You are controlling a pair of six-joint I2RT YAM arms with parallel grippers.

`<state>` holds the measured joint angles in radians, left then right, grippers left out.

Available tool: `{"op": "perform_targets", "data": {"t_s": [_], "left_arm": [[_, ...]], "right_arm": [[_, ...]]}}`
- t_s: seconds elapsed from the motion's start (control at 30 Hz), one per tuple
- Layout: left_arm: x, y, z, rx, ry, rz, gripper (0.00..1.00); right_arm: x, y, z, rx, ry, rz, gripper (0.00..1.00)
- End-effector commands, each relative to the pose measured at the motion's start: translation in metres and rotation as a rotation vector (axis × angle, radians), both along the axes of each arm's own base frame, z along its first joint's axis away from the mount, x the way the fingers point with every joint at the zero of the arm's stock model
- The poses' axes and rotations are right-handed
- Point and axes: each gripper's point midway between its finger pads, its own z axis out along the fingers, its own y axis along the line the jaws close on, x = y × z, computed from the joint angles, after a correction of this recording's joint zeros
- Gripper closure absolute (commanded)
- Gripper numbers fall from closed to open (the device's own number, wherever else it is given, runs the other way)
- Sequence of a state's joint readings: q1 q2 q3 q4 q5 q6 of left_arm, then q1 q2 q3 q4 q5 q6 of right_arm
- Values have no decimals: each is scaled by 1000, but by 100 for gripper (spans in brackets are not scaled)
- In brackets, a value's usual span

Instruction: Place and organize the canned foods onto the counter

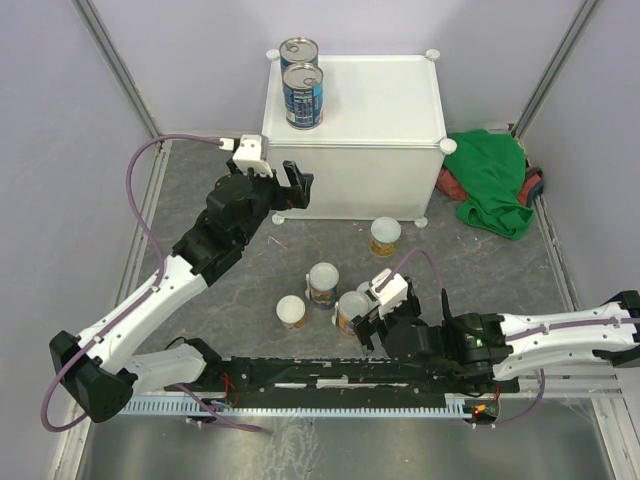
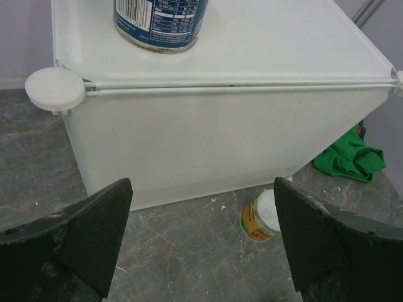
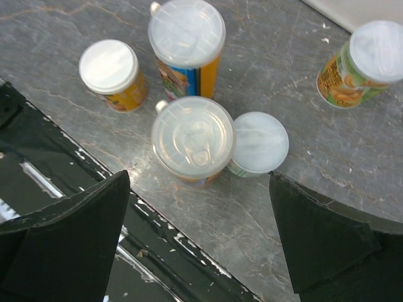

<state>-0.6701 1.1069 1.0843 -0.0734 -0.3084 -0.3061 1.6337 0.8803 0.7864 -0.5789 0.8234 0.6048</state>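
left gripper (image 1: 296,186): jaws spread wide, nothing between them, held just in front of the counter (image 1: 380,100) near its left front corner

two dark blue cans (image 1: 302,95): upright on the counter top by its left edge, one behind the other

five pale-lidded cans (image 1: 323,284): on the grey floor (image 1: 250,290) before the counter, one alone near the counter's feet, four clustered nearer the robot, two of those touching

right gripper (image 3: 198,245): jaws spread, empty, hovering above the cluster

judgement: step in hand is picking the next can off the floor; the next move calls for lowering the right jaws around a single can without knocking its neighbours, the small orange one at the cluster's edge looking least crowded
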Motion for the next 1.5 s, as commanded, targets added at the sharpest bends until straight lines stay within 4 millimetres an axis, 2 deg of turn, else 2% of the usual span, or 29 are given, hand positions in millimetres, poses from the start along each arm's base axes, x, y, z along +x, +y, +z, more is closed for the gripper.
{"op": "perform_targets", "data": {"t_s": [0.0,0.43,0.63,0.97,1.23,1.47], "left_arm": [[-5,-3,10,-65,-17,-11,1],[-4,-7,0,-75,3,-22,1],[-4,-7,-1,-67,4,-22,1],[-1,-8,-8,-51,12,-17,1],[0,-8,-11,-41,13,-17,1],[2,-10,-15,-37,17,-19,1]], "right_arm": [[9,-1,-3,52,-26,-77,1],[10,15,-25,7,-51,-69,0],[18,15,-38,16,-26,-86,0],[28,27,-51,14,-2,-74,1],[40,23,-64,37,35,-96,0],[41,29,-75,68,53,-58,8]]}}
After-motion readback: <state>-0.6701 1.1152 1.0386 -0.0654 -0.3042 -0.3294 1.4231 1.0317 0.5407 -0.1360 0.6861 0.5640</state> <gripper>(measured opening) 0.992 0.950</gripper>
